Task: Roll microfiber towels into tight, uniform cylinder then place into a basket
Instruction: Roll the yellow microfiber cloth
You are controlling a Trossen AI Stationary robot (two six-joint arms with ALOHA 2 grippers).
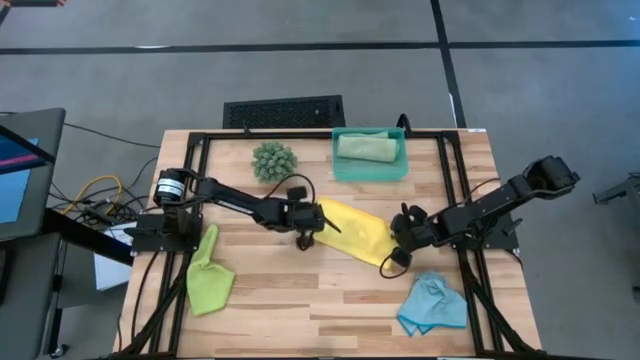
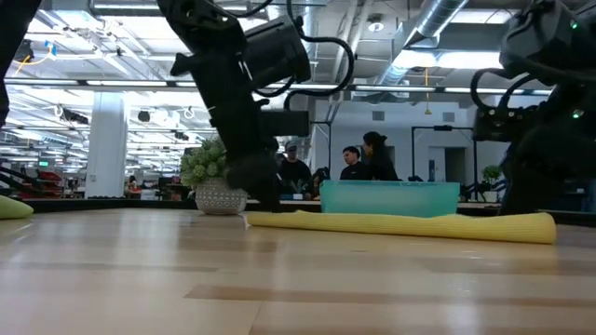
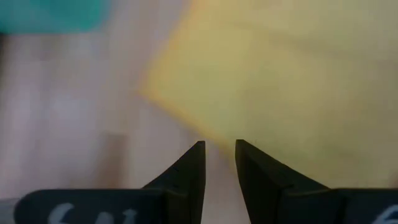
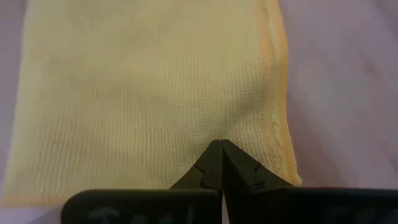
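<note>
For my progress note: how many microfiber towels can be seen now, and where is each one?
4. A sage green towel lies in the basket; the yellow towel lies mid-table between both grippers; the lime green towel front-left; the light blue towel front-right. None seems hidden.

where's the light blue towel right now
In the high view the light blue towel lies crumpled at the table's near right, just below the right gripper and the yellow towel.

floor (image 1: 300,70): grey, dark seams | ceiling (image 2: 410,37): exposed ducts, strip lights | white column (image 2: 105,140) | people (image 2: 358,160) standing

Left hand (image 3: 219,149) slightly parted, right hand (image 4: 221,149) pinched closed.
</note>
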